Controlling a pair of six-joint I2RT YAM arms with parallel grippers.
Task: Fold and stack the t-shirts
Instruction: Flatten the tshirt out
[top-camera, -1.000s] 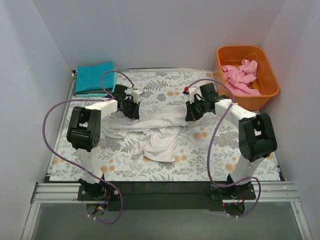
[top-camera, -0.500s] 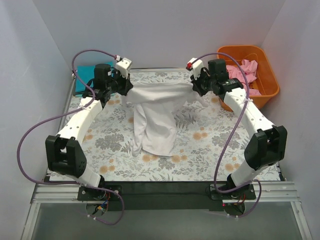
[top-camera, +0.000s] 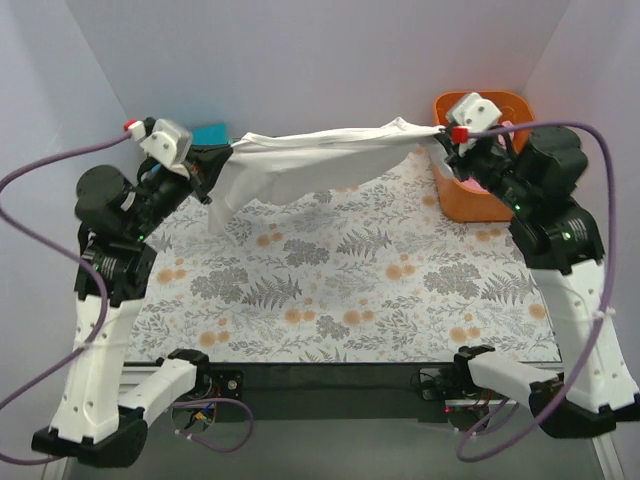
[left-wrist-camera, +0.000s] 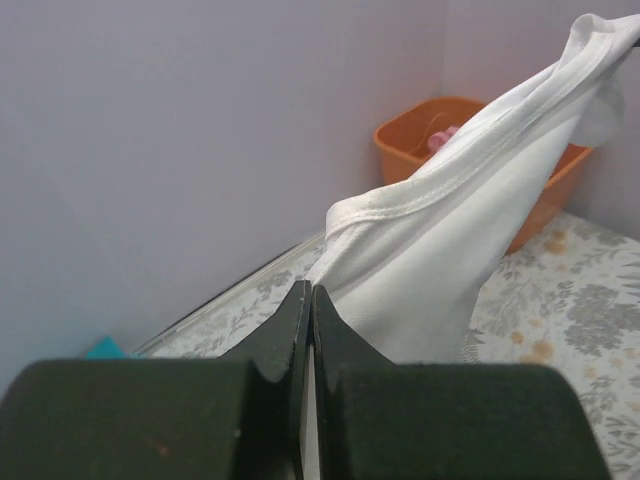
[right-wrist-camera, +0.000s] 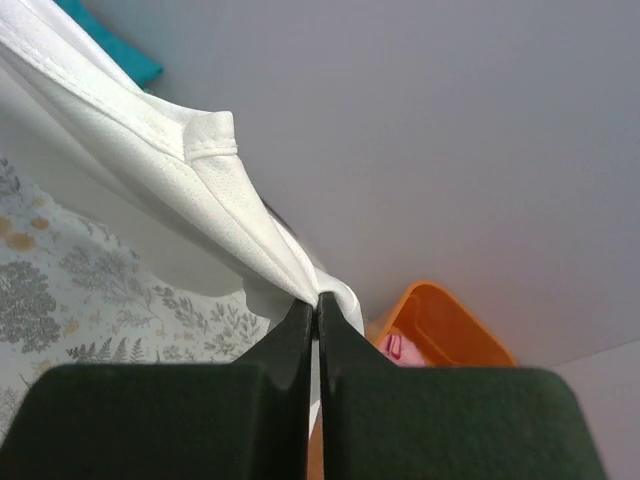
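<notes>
The white t-shirt (top-camera: 310, 160) hangs stretched in the air between both grippers, high above the floral table. My left gripper (top-camera: 212, 165) is shut on its left end; the cloth (left-wrist-camera: 440, 250) runs out from the closed fingertips. My right gripper (top-camera: 445, 140) is shut on its right end (right-wrist-camera: 200, 190). The teal shirt (top-camera: 210, 133) lies folded at the back left, mostly hidden behind the left arm, and shows as a corner in the right wrist view (right-wrist-camera: 110, 45). The pink shirt (top-camera: 498, 125) lies in the orange tub, mostly hidden by the right arm.
The orange tub (top-camera: 470, 195) stands at the back right, also seen in the left wrist view (left-wrist-camera: 420, 130) and the right wrist view (right-wrist-camera: 440, 325). The floral mat (top-camera: 340, 280) covers the table. Grey walls close in the back and both sides.
Both grippers have risen and spread apart, lifting the white shirt off the table and pulling it taut between them. It no longer hangs down to the mat.
</notes>
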